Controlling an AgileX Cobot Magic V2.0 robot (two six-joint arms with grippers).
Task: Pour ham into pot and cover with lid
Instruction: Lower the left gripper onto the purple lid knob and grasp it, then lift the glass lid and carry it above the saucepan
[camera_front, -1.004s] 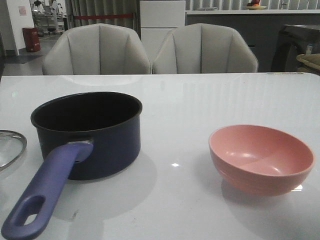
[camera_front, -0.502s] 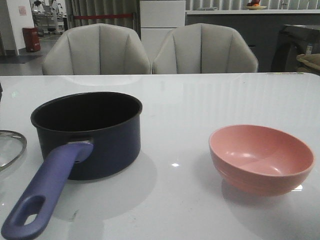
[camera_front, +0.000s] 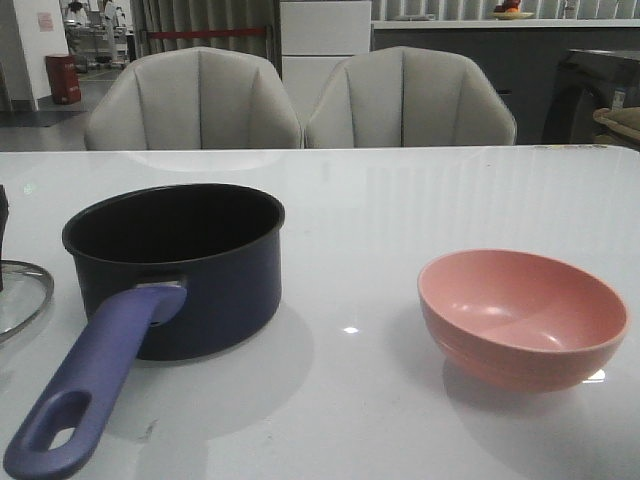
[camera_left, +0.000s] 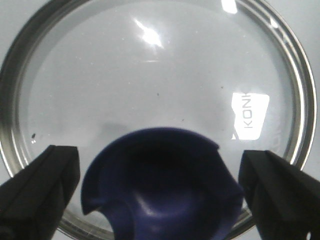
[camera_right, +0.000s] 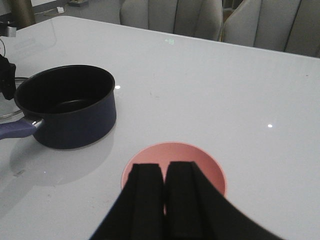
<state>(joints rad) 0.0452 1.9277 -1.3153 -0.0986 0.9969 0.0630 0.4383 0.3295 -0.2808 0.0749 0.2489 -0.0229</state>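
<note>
The dark navy pot (camera_front: 175, 265) stands at the table's left, its purple-blue handle (camera_front: 95, 385) pointing toward the front edge. Left of it lies the glass lid (camera_left: 150, 90) flat on the table, with its blue knob (camera_left: 160, 190) up. My left gripper (camera_left: 160, 195) is open, one finger on each side of the knob and neither touching it. My right gripper (camera_right: 165, 167) is shut on nothing and hangs in front of the pink bowl (camera_front: 520, 315), which looks empty. No ham shows in any view. The pot's black inside is too dark to read.
Two grey chairs (camera_front: 300, 100) stand behind the white table's (camera_front: 400, 200) far edge. The pot handle reaches nearly to the front edge. The lid (camera_front: 20, 295) lies half out of the front view at the left.
A dark sliver of my left gripper has come into the front view at the left edge and moved down toward the lid. Pot and bowl have not moved.
</note>
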